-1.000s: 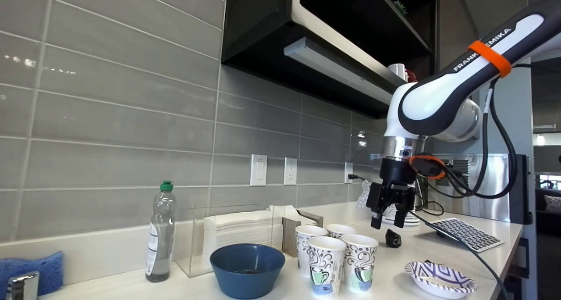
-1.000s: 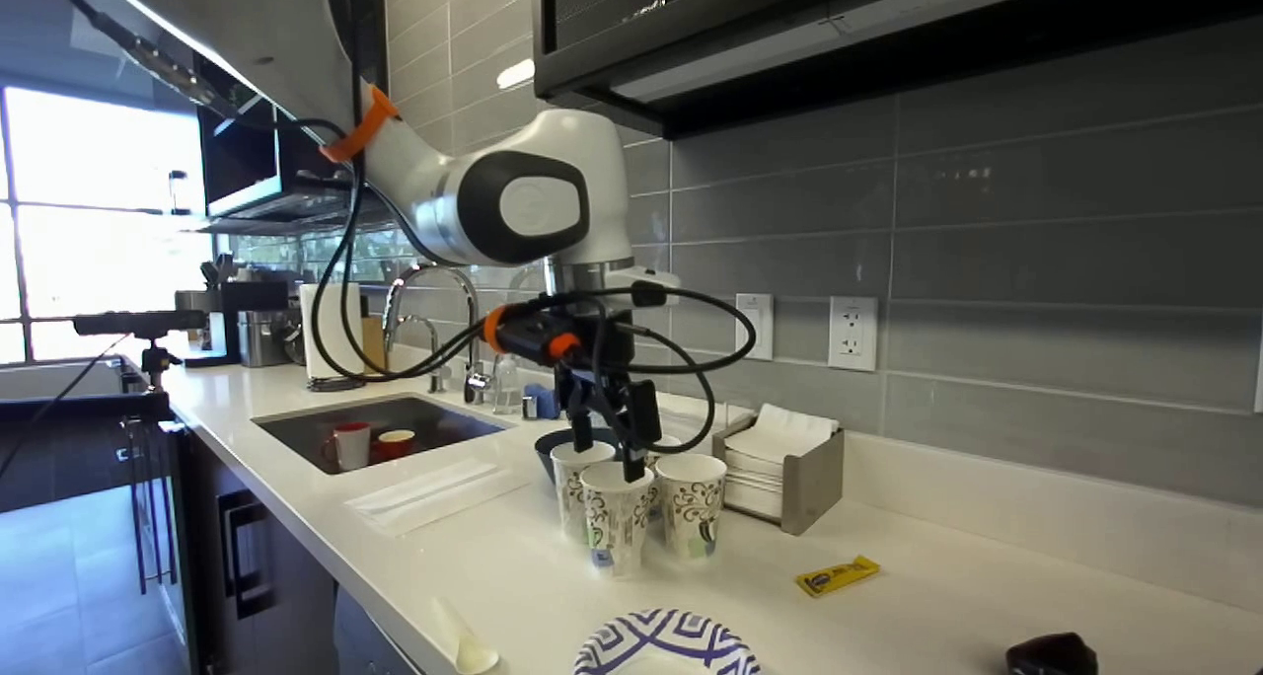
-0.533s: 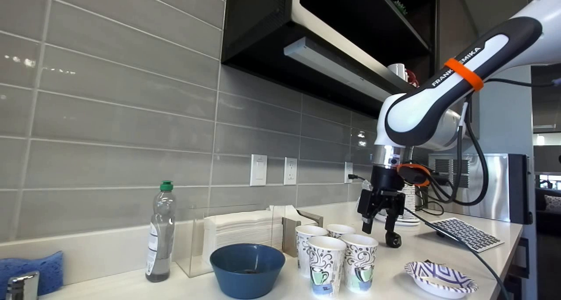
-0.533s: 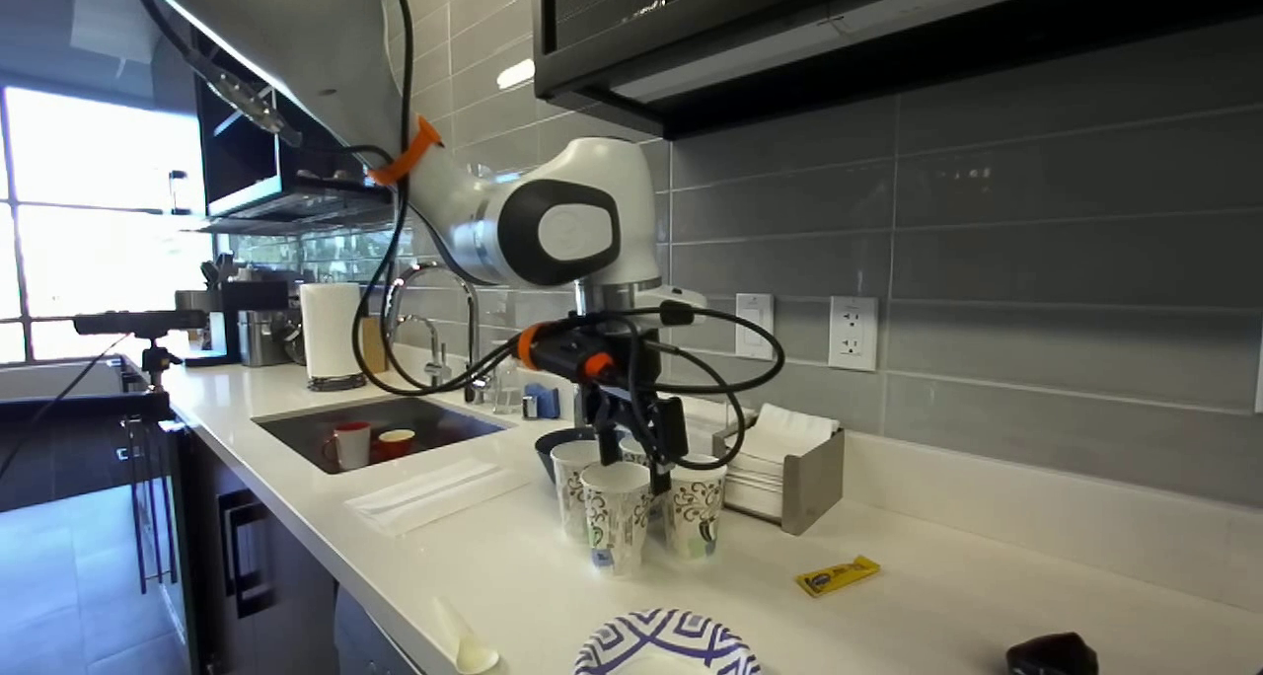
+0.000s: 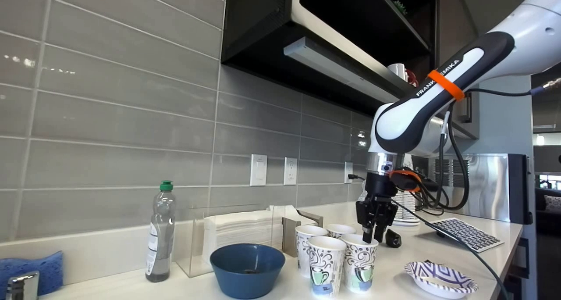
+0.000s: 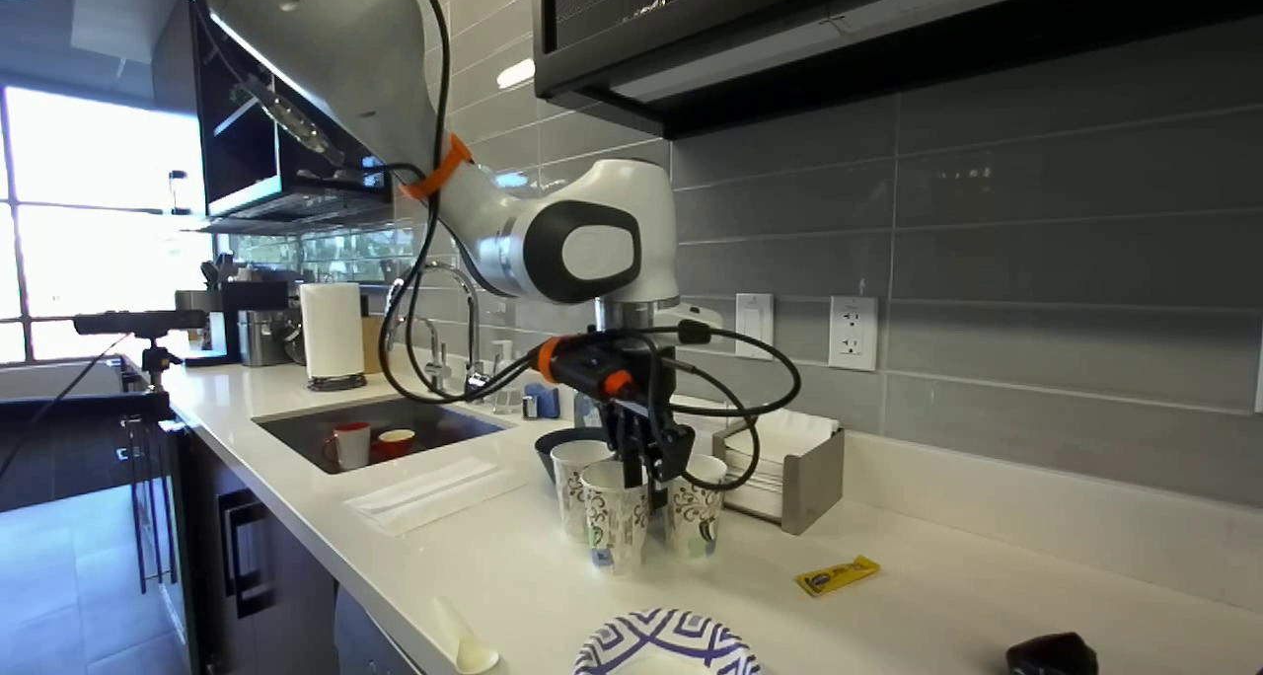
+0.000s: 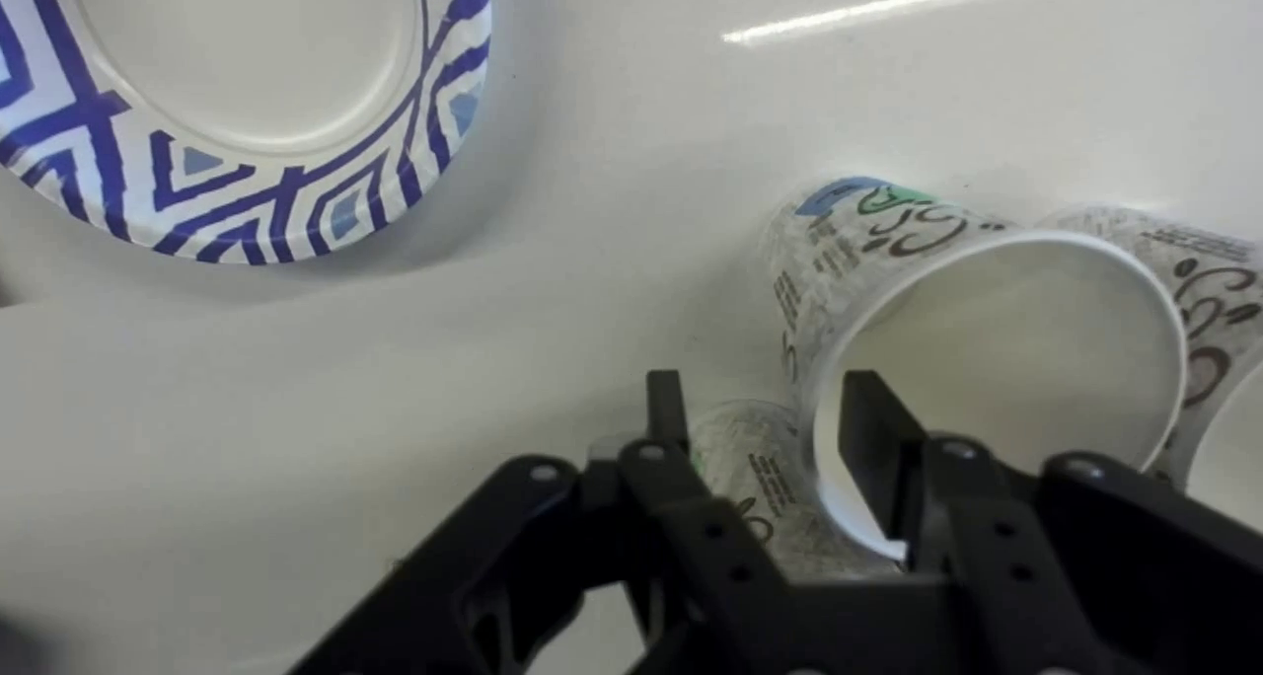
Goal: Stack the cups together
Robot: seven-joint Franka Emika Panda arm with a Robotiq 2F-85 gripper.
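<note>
Several white paper cups with swirl print stand upright in a cluster, shown in both exterior views. My gripper is at the rim of the cup nearest the patterned plate. In the wrist view the gripper is partly open. One finger reaches inside the rim of that cup, and the opposite finger is outside it. The rim passes between them with a gap, so nothing is pinched. Another cup lies below the gap, and one more cup stands at the right edge.
Beside the cups is a blue bowl, with a napkin holder behind. A green-capped bottle stands farther along. The patterned plate, a yellow packet and a keyboard are also on the counter.
The arm has come down to the cups, shifting left in one view and right in another. The jaws have narrowed from wide open. The cups have not moved.
</note>
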